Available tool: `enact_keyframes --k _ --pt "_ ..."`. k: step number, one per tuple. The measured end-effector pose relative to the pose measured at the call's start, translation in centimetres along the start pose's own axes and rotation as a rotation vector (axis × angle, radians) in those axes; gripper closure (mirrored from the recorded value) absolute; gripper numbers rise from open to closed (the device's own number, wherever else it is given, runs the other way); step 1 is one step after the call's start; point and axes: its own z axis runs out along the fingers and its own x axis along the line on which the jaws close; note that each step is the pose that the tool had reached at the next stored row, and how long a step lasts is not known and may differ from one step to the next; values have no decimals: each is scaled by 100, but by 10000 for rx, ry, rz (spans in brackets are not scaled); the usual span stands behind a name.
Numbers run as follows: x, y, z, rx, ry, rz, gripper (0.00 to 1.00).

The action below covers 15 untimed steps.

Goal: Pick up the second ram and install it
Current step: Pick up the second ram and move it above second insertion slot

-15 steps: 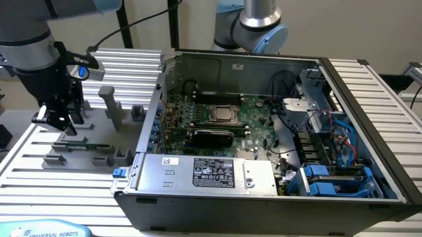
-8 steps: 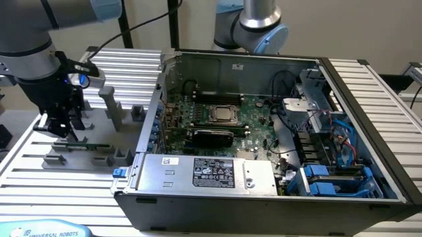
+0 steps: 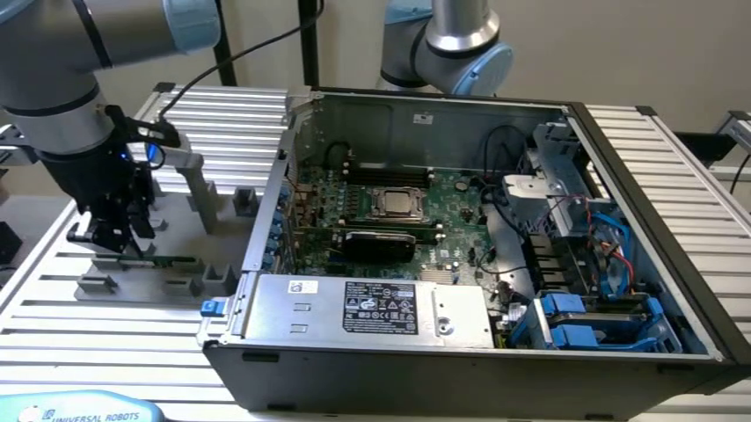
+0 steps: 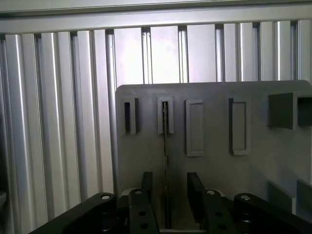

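The second ram (image 4: 165,141) stands on edge in a slot of the grey fixture (image 4: 219,170), right between the jaws of the gripper (image 4: 168,184). The jaws are wide, with a gap on either side of the stick, so by my reading it is not yet gripped. Pick-up and install are both left. The open computer case (image 3: 657,264) and its motherboard (image 3: 458,211) sit well apart from the jaws on the worktop (image 3: 105,352).
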Motion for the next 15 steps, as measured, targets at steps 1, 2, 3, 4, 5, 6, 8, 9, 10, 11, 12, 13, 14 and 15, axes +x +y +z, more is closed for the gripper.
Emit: enact_keyframes --k 1,2,3,4,5,6,8,9,10,11,12,13,14,15 --pt "0 0 18 0 0 1 58" --pt "0 -1 36 0 1 2 58" --pt "-1 -1 54 0 0 3 58" --pt "-1 -1 74 0 0 4 58" --pt "-1 -1 92 0 0 5 58" --pt "-1 -2 109 -1 0 6 58" --pt "-2 -2 146 1 -1 6 58" --pt "-2 -2 164 0 0 7 58" --pt "-3 -3 182 -1 1 8 58" --pt "-3 -3 199 -1 1 8 58" --pt "-3 -3 219 -1 0 9 58" --pt "-4 -3 236 -1 0 8 58" --pt "-4 -4 251 0 0 9 58" --pt "-5 -5 265 0 0 10 58"
